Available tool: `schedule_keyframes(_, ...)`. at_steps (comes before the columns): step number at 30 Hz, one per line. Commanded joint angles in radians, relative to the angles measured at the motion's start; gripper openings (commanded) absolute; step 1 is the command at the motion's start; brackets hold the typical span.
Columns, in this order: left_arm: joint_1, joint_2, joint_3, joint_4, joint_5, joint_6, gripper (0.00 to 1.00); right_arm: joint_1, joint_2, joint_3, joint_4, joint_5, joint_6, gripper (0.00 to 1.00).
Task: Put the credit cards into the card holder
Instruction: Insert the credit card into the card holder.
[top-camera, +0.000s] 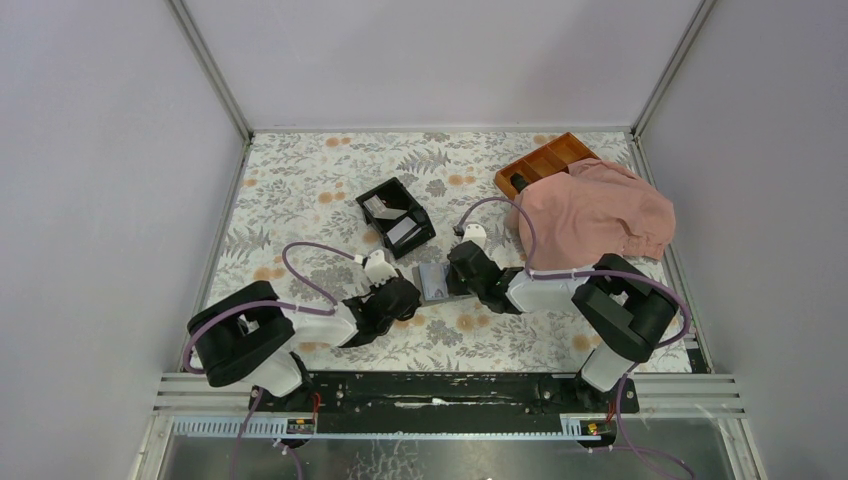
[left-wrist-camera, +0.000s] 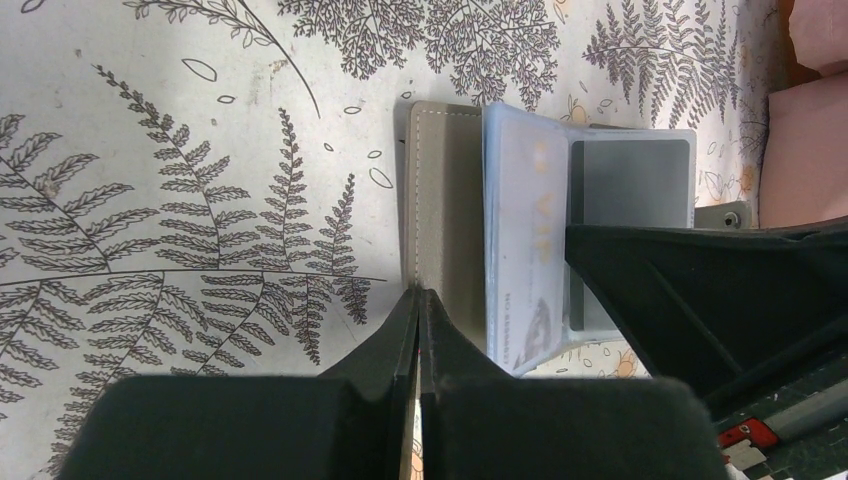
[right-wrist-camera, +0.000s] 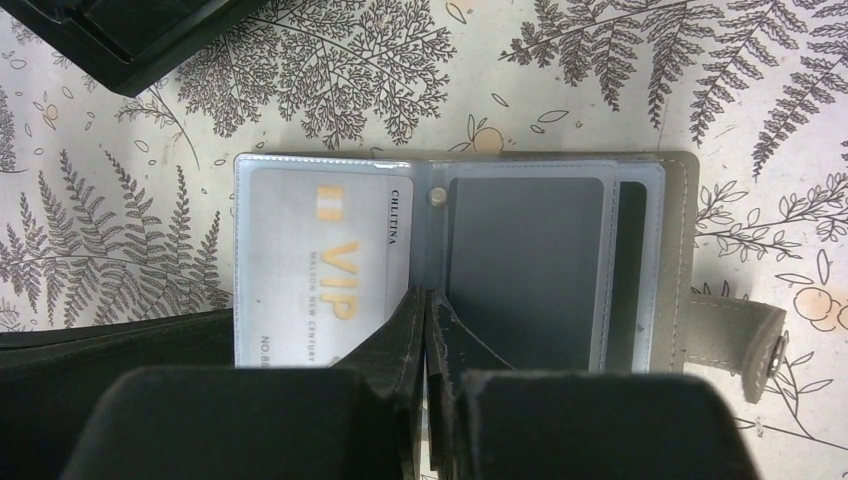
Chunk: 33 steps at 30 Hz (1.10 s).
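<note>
The card holder lies open on the floral table between my two grippers. In the right wrist view its clear sleeve holds a white credit card with gold VIP lettering, beside a dark grey panel. My right gripper is shut, its tips over the fold between those two sleeves. My left gripper is shut too, its tips at the near edge of the taupe cover; I see nothing between its fingers. The same credit card shows in the left wrist view. Pale cards lie in the black box.
The black two-compartment box stands just beyond the holder. An orange-brown divided tray sits at the far right, partly under a pink cloth. The right arm's black finger crosses the left wrist view.
</note>
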Motion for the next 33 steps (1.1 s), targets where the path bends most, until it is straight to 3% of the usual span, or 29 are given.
schedule_keyframes(1, 0.004, 0.102, -0.066, -0.252, 0.120, 0.036, 0.00, 0.014, 0.025, 0.024, -0.028, -0.021, -0.016, 0.03)
schedule_keyframes(19, 0.005, 0.034, -0.079, -0.302, 0.105, 0.032, 0.00, 0.080, -0.020, 0.083, -0.106, 0.020, -0.025, 0.04)
schedule_keyframes(26, 0.005, -0.072, -0.087, -0.386, 0.071, 0.025, 0.03, 0.090, -0.055, 0.100, -0.139, 0.062, -0.032, 0.25)
schedule_keyframes(33, 0.006, -0.169, -0.084, -0.454, 0.047, 0.020, 0.07, 0.103, -0.081, 0.139, -0.177, 0.073, -0.048, 0.31)
